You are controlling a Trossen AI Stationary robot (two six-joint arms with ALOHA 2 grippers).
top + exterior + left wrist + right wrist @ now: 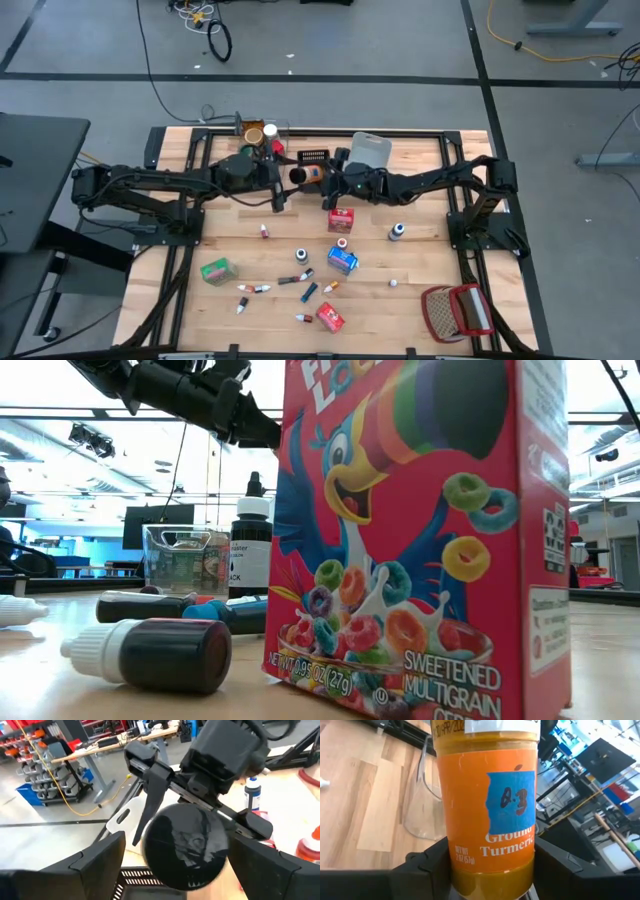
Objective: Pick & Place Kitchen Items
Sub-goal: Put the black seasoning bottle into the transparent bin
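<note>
Two pincers meet mid-table: right pincer (312, 177) grips turmeric jar (487, 805), lying toward nine o'clock; left pincer (283, 180) gapes empty around its cap.

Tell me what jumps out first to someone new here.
The turmeric jar, held in mid-air by the right pincer at the table's middle back, its black lid facing the open left pincer. Next, the cereal box filling the low view, a dark dye tube lying beside it.
</note>
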